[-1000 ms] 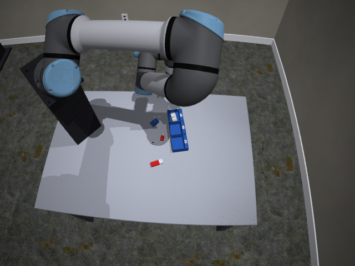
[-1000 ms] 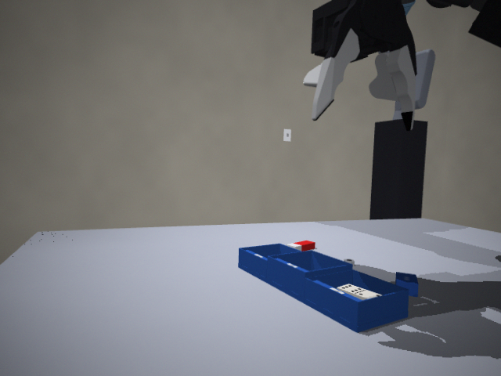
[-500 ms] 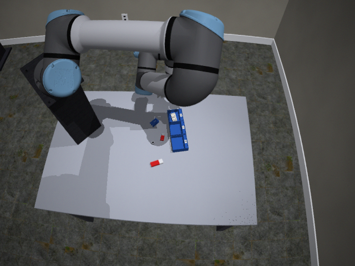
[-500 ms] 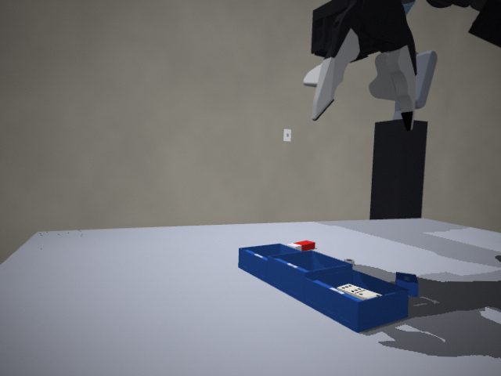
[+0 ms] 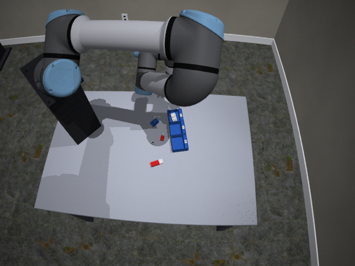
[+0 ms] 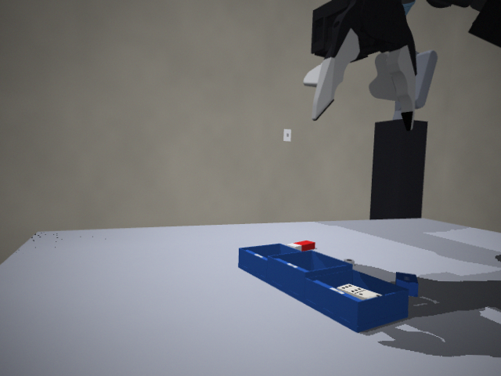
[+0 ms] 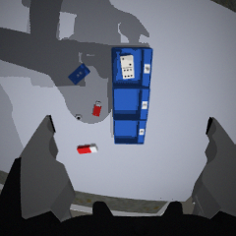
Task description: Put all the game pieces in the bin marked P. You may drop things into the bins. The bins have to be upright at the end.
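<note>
Wrist view shows the pincer (image 7: 125, 162) spread wide, empty, high above the tabletop (image 7: 187, 98). A domino (image 7: 128, 67) already lies in the bin row's (image 7: 129, 100) 12 o'clock compartment. Labels are unreadable, so a wrong-bin drop is the risk.

Blue bins (image 5: 177, 134), white black-dotted domino (image 5: 173, 116)

The big grey arm (image 5: 137, 37) is reaching over the table (image 5: 200, 177), and a white domino (image 5: 173, 116) is lying in the blue bin row's (image 5: 177, 130) far compartment, red-and-white block (image 5: 156, 162) sitting apart.
</note>
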